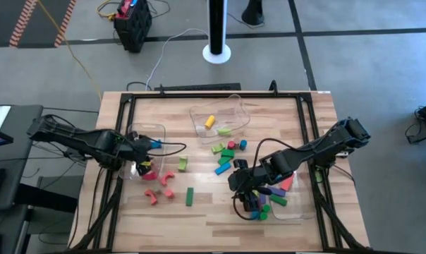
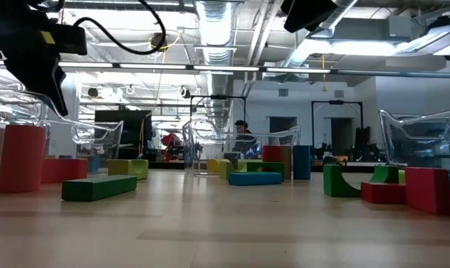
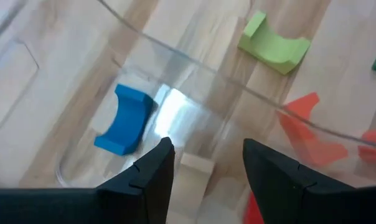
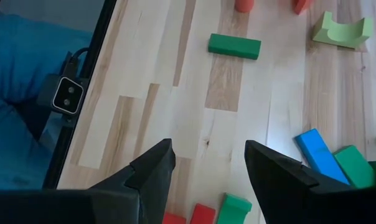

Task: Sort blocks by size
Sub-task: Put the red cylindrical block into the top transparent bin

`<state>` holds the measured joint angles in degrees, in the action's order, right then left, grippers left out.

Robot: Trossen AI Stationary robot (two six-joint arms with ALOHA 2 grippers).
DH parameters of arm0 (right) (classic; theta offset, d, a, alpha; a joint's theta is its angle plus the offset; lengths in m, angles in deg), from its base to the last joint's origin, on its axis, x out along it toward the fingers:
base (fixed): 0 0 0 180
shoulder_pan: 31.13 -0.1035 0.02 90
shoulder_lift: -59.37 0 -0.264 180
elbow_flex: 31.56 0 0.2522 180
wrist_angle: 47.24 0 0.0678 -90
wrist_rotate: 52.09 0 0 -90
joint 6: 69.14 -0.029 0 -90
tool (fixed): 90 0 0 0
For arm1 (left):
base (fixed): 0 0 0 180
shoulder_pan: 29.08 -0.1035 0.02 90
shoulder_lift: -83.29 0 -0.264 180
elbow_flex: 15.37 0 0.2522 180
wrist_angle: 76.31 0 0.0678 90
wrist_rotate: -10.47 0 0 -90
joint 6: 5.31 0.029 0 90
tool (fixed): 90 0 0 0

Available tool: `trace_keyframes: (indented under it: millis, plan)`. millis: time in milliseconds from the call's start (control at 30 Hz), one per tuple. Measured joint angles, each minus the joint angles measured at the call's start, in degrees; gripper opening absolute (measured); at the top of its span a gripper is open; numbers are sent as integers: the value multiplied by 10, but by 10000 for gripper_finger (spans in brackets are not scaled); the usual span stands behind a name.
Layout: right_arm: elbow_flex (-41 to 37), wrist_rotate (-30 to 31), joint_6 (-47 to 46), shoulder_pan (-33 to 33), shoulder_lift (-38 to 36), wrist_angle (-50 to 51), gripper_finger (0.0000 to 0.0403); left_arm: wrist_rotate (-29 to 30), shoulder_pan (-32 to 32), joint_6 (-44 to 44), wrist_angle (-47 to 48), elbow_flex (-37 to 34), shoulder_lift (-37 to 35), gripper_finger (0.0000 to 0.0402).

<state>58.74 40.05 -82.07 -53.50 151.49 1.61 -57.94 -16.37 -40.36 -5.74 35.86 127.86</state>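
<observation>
On the wooden table (image 1: pixel 213 212) the left gripper (image 1: pixel 144 156) hangs over a clear plastic bin (image 1: pixel 146 132) at about nine o'clock from the table's centre. In the left wrist view its two dark fingers (image 3: pixel 152 171) stand apart with nothing between them, and below them, inside the bin's clear wall, lies a blue arch block (image 3: pixel 126 118). A light green arch block (image 3: pixel 274 45) sits outside that wall on the wood, and red blocks (image 3: pixel 309 127) show through the plastic beside it.

The right gripper (image 1: pixel 242 185) is at about five o'clock from the centre, beside a second clear bin (image 1: pixel 297 201) that holds several blocks, blue, green, purple and red. In the right wrist view its fingers (image 4: pixel 154 168) are spread wide over bare wood, gripping nothing; a green bar (image 4: pixel 234 46) lies ahead of them, and a blue bar (image 4: pixel 317 152) lies touching another green block (image 4: pixel 355 165).

A third clear bin (image 1: pixel 220 116) at twelve o'clock holds a yellow cylinder (image 1: pixel 209 121) and a light green piece (image 1: pixel 223 130). The remaining blocks lie loose on the table: a cluster of green, blue and red ones (image 1: pixel 227 155) just right of centre, and red arches (image 1: pixel 159 190) at about seven o'clock.
</observation>
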Motion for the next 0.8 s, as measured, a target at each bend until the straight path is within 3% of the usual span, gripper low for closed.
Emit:
trace_keyframes:
  millis: [267, 800]
  plan:
    - [0, 0, 2, 0, 0, 0, 230, 24, 0, 23, -12, 23, 0, 186]
    - [0, 9, 14, 0, 0, 0, 230, 11, 22, 68, -80, 30, 0, 186]
